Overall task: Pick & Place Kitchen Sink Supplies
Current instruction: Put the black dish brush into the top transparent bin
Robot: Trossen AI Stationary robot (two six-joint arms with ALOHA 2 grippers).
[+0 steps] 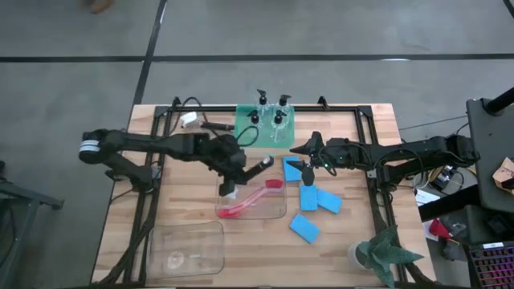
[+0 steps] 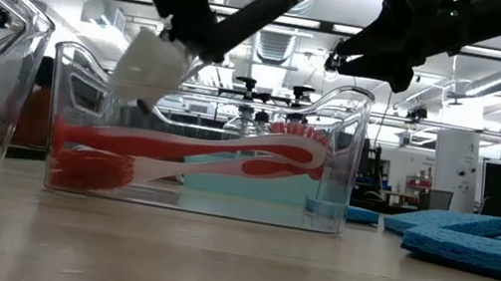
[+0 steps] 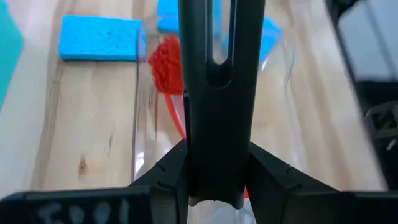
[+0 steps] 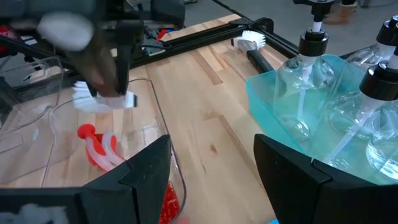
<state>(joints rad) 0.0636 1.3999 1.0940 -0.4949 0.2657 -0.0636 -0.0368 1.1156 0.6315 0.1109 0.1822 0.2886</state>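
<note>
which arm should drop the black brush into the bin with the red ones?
Left. The left gripper is shut on the black brush, held tilted right above the clear bin with the red brushes. The right gripper hangs open and empty beside the bin, near the blue sponges.

My two arms are dark and jointed; the left arm (image 1: 136, 144) wears a white band near its base.

High cam straight down over whole table (image 1: 337, 233), low cam level at tabletop, close on clear bin (image 2: 205, 138), wrist cams fwd past own fingers, all share bin.
</note>
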